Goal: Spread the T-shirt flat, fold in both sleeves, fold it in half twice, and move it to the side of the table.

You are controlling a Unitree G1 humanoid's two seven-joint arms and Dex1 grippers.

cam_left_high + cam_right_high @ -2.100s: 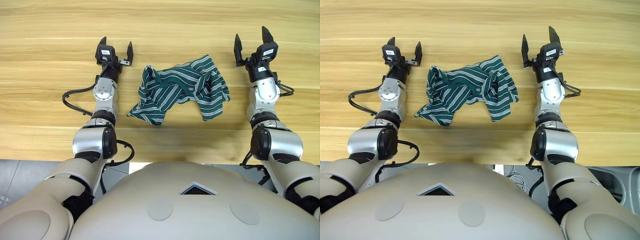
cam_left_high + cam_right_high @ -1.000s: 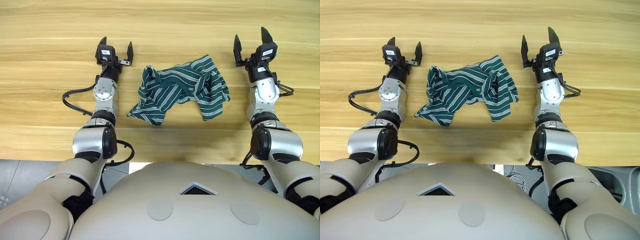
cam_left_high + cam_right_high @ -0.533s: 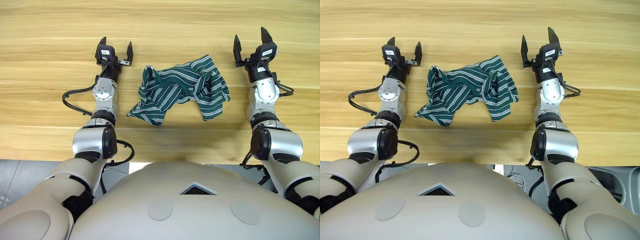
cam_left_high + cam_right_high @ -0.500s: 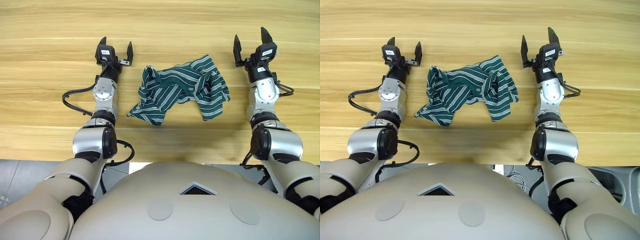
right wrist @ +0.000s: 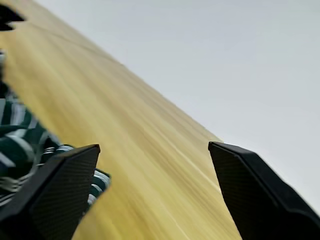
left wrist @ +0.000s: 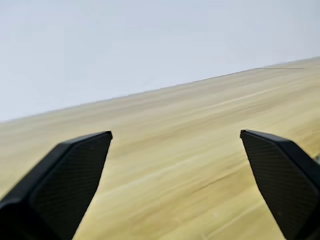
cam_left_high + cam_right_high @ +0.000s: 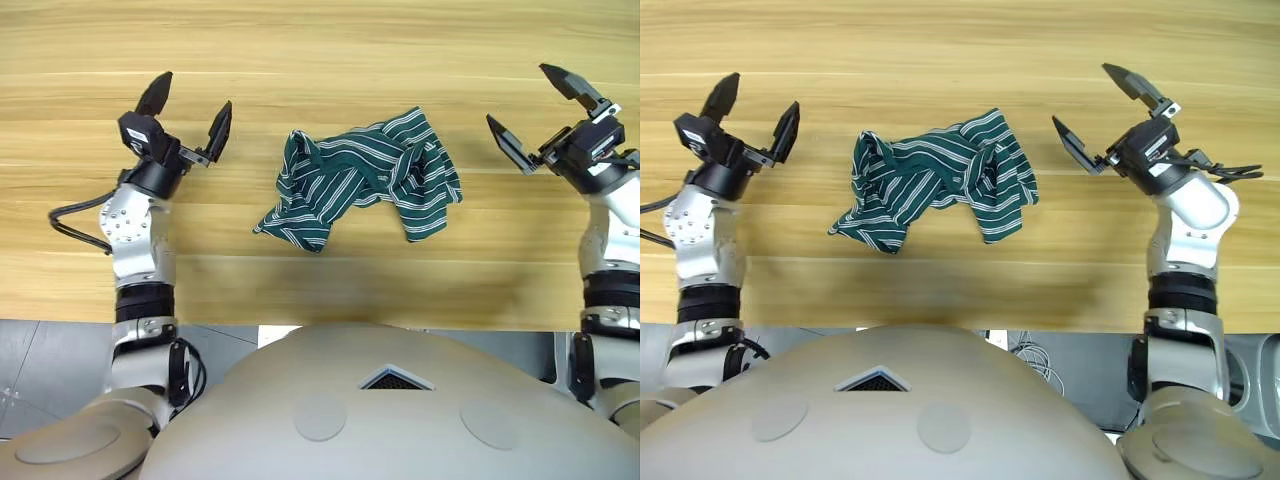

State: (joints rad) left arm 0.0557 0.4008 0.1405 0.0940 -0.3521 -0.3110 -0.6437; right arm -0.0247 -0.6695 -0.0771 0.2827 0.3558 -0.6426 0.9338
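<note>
Poised beside crumpled T-shirt [image 7: 350, 180] mid-frame, left claw [image 7: 196, 91] and right claw [image 7: 518, 93] released, empty; spreading probably next, needing edge grasps.

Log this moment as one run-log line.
left gripper: open, empty | right gripper: open, empty | T-shirt: crumpled, lying between them, untouched | stage: spreading not begun

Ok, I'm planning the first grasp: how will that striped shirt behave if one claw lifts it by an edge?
The shirt lies crumpled in soft folds, so it will probably hang limp rather than hold shape. It looks thin, so likely light. Pushed across the table, it would probably bunch up, not slide whole.
</note>
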